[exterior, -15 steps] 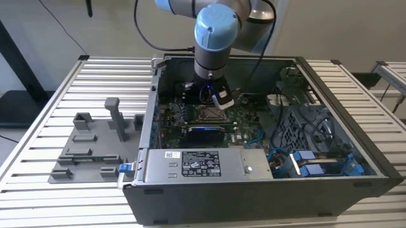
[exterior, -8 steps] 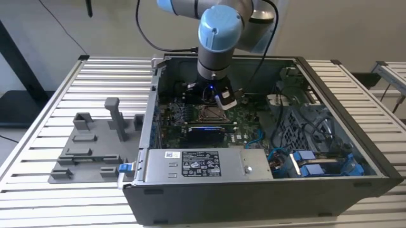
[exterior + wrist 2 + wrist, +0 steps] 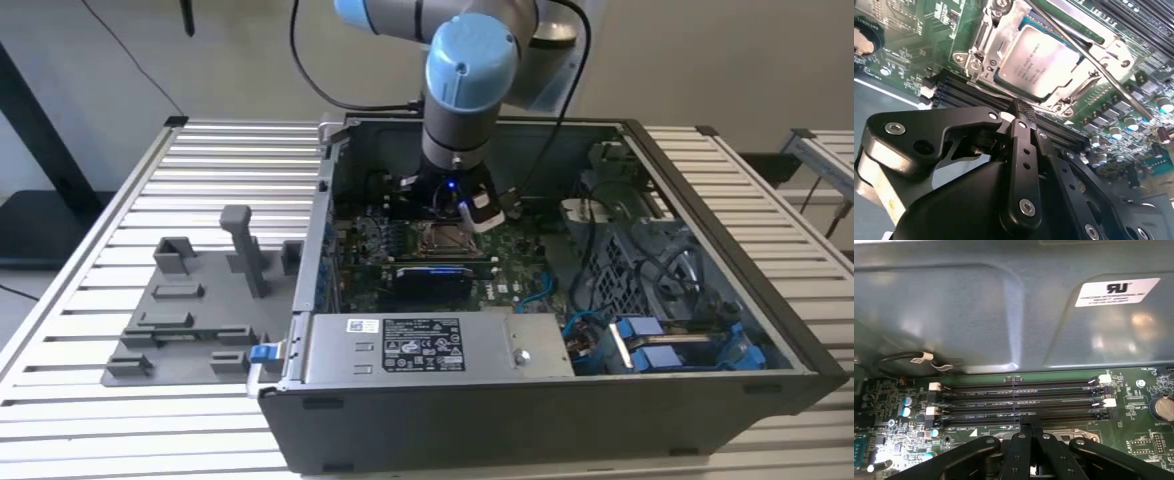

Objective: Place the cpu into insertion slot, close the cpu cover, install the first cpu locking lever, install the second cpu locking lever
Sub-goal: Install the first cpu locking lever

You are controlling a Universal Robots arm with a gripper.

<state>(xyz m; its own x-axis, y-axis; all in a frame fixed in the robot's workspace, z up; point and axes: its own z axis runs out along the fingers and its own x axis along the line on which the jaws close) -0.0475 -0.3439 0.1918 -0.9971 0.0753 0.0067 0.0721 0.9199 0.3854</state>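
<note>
The cpu (image 3: 1041, 62) lies flat in the insertion slot (image 3: 445, 238), its silver face up. The cpu cover (image 3: 985, 42), a silvery frame, lies down around the chip's edges. A thin metal locking lever (image 3: 1106, 75) runs slanted along one side of the socket; I cannot tell whether it is latched. My gripper (image 3: 1021, 107) hovers just off the socket's edge, over the memory slots (image 3: 1019, 395), black fingers pressed together with nothing between them. In the exterior view the gripper (image 3: 461, 208) hangs inside the open computer case, right above the socket.
The labelled power-supply box (image 3: 420, 345) fills the case's near side. Blue cables and connectors (image 3: 667, 340) crowd the exterior view's right. The grey case wall (image 3: 1004, 315) rises close behind the memory slots. A grey fixture plate (image 3: 187, 310) lies on the slatted table at the left.
</note>
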